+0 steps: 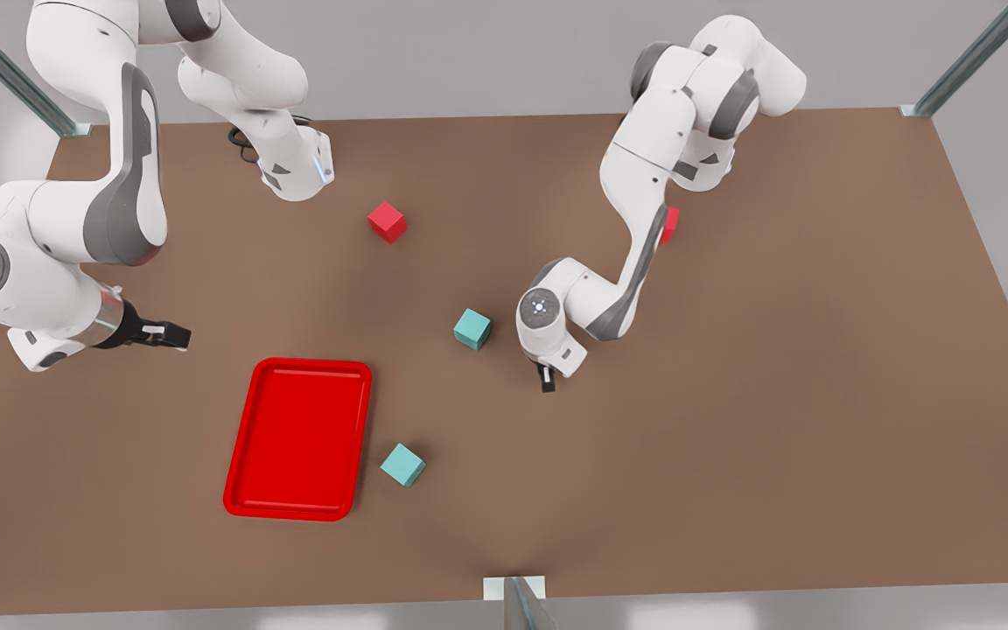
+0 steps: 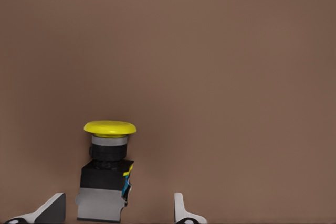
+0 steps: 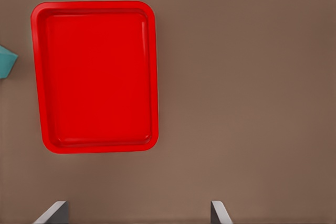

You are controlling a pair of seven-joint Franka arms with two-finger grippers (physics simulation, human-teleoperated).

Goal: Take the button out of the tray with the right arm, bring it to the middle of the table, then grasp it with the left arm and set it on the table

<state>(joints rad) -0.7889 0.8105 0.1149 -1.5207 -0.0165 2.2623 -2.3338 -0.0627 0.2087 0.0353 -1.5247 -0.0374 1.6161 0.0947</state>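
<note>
Both grippers are gaping open — the left gripper (image 1: pixel 546 378), mid-frame in the front view, is straddling the button (image 2: pixel 107 171) lying on its side on the table (image 1: pixel 731 394), nearer one finger, while the right gripper (image 1: pixel 167 335) is waiting up-left of the empty tray (image 1: pixel 298 437) — so a skewed retreat could be clipping the button and shifting it.

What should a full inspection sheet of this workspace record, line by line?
Surface: brown table, plain and matte.
Job's things: red tray holds nothing; button is out of it, between the left claw's fingers.
Clutter: two teal cubes; red cube; second red cube partly behind an arm.
Claws: left claw open around the button; right claw open, beside the tray's far end.
Cables: black cable at an arm's base.
Surroundings: metal frame posts, grey backdrop.
</note>
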